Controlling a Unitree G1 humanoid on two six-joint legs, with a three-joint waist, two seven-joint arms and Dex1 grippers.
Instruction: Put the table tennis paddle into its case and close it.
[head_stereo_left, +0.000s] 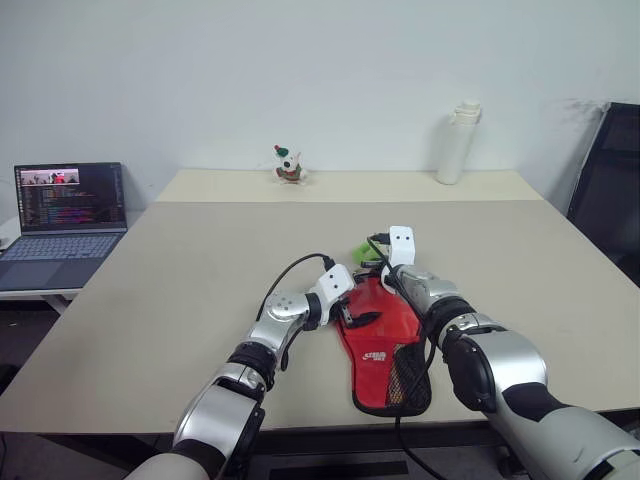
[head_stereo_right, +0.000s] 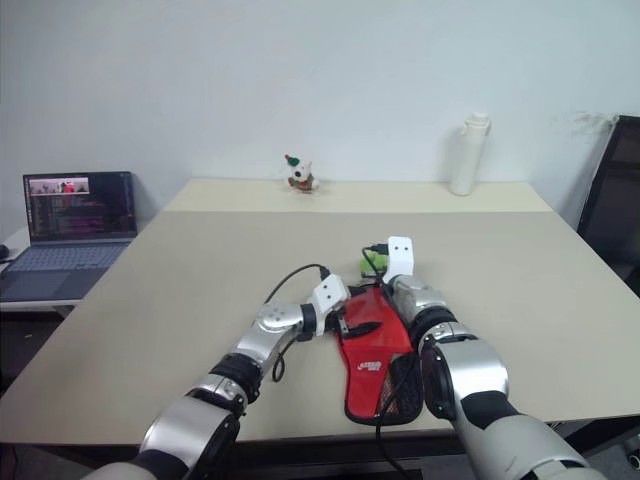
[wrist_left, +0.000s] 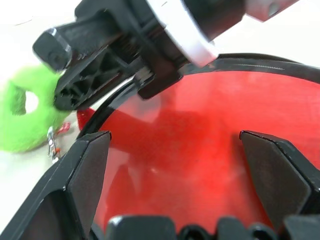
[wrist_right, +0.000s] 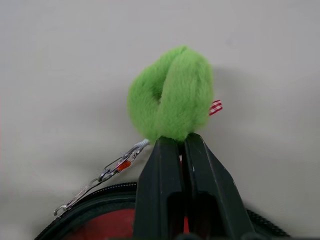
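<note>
The case lies flat near the table's front edge, red side up, with its white logo and black mesh pocket toward me. Its fuzzy green ring charm sits just past the case's far end. My right gripper is shut on the base of that charm. My left gripper hovers over the case's red face beside the right one, fingers spread wide with nothing between them. The table tennis paddle is hidden from view.
An open laptop sits on a side stand to the left. A white bottle and a small figurine stand at the table's far edge. A black chair is at the right.
</note>
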